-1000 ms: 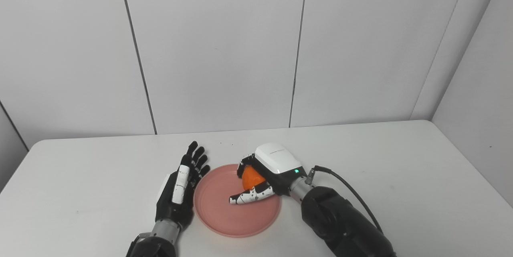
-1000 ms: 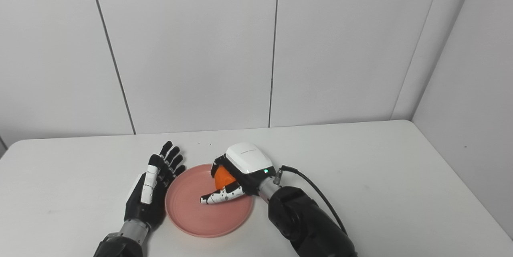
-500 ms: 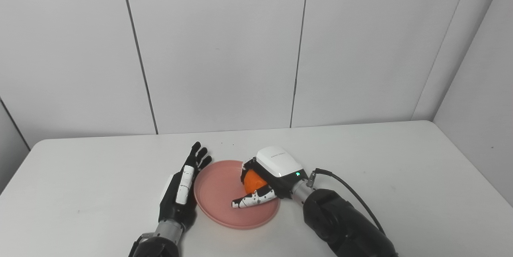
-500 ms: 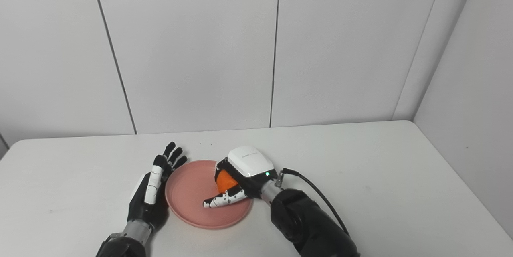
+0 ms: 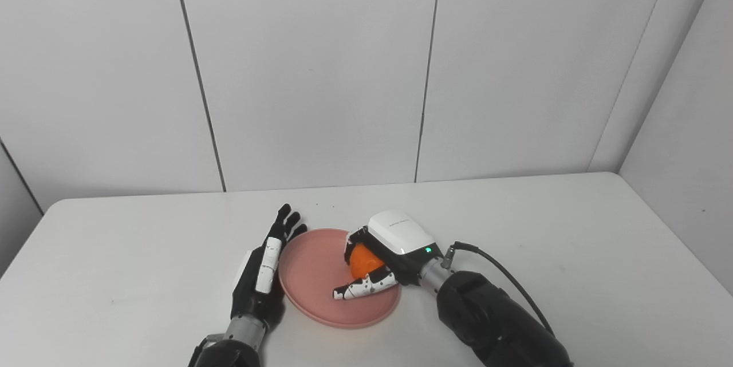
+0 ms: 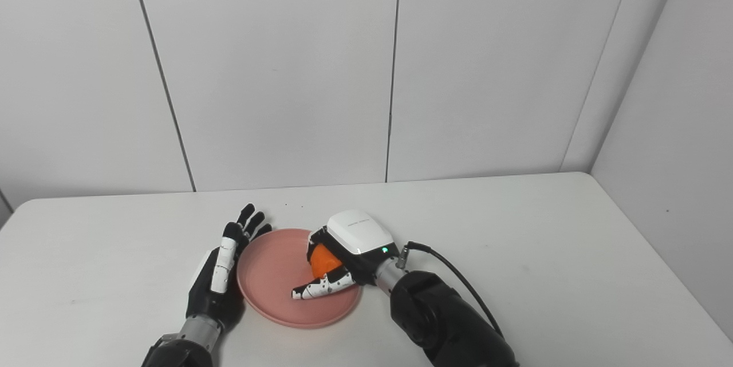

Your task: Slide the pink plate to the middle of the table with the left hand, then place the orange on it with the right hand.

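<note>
white table, pink plate on it

The right hand hides most of the orange (whether it touches the pink plate is unclear).

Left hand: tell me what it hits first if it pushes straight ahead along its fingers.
Nothing on the table, apparently: the left hand points beside the pink plate toward the back wall; depth is uncertain.

white table against pale grey panelled walls.
</note>
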Robot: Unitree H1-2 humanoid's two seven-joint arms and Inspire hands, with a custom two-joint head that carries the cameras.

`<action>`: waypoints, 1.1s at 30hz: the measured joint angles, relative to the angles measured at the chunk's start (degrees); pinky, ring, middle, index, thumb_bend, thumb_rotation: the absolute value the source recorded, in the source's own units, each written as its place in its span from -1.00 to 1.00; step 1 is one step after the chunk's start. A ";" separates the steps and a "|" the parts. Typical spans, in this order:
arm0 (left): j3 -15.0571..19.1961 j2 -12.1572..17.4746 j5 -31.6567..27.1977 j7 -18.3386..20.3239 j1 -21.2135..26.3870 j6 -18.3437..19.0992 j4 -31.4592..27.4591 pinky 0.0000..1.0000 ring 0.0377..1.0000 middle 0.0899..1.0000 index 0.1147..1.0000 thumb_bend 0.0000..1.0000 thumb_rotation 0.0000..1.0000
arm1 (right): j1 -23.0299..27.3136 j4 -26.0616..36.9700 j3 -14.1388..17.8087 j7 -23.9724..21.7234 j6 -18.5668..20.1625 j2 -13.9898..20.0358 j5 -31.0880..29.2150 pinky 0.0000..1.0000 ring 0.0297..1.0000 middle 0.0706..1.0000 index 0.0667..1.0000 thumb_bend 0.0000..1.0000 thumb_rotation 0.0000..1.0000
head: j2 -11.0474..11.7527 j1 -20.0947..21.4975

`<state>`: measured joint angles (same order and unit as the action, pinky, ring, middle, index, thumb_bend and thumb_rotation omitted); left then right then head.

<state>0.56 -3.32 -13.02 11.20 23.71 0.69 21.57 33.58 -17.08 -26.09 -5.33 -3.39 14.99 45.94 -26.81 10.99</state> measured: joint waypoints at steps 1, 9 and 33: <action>0.00 0.00 0.00 0.00 0.04 0.00 0.07 0.83 0.93 1.00 1.00 0.94 0.64 | -0.02 0.28 0.00 -0.20 0.00 0.05 0.00 -0.53 -0.43 -0.33 -0.11 -0.04 0.23 | 0.00 0.00; -0.05 -0.27 -0.03 0.03 0.22 -0.02 0.39 0.85 0.92 1.00 1.00 0.97 0.64 | -0.13 2.75 0.00 -1.08 0.00 0.21 0.11 -0.54 -0.45 -0.35 -0.19 0.13 0.27 | -0.09 0.00; -0.21 -0.46 -0.17 0.19 0.20 0.00 0.35 0.81 1.00 1.00 1.00 0.95 0.63 | -0.64 3.97 0.47 1.51 -2.30 0.56 -0.29 0.58 0.54 0.55 0.48 0.98 0.78 | -0.09 0.26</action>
<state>0.35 -3.78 -13.19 11.39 23.91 0.69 21.92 32.94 -13.11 -25.61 -3.81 -5.69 15.55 45.65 -26.89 11.25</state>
